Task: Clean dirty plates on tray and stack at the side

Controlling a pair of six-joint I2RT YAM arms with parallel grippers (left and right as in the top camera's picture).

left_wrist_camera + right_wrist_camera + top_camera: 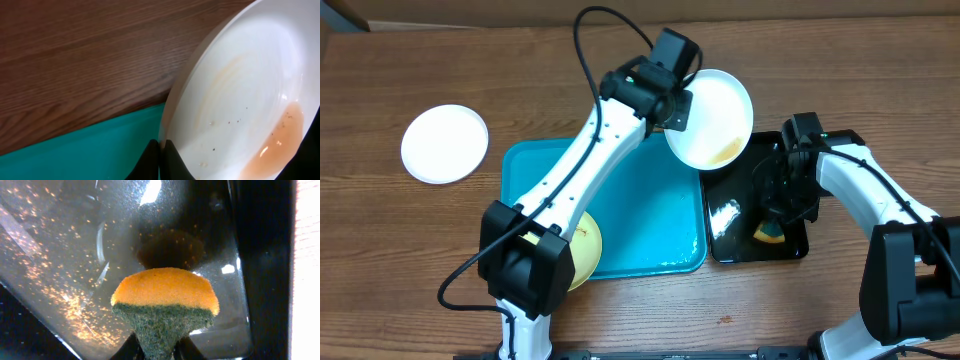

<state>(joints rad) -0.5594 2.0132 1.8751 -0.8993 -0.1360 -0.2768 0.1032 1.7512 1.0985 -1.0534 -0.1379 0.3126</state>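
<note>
My left gripper (672,112) (161,150) is shut on the rim of a white plate (715,115) (240,100). It holds the plate tilted above the far right corner of the turquoise tray (650,220) (75,155), with an orange-brown puddle and specks inside. A pale yellow plate (585,250) lies at the tray's near left, partly under the left arm. Another white plate (444,143) lies on the table to the left. My right gripper (775,215) (160,352) is shut on an orange-and-green sponge (769,234) (165,287), just above the black tray.
The glossy black tray (730,235) (60,255) sits right of the turquoise tray, wet with orange specks. Bare wooden table (820,50) surrounds both trays. A black cable loops above the left arm.
</note>
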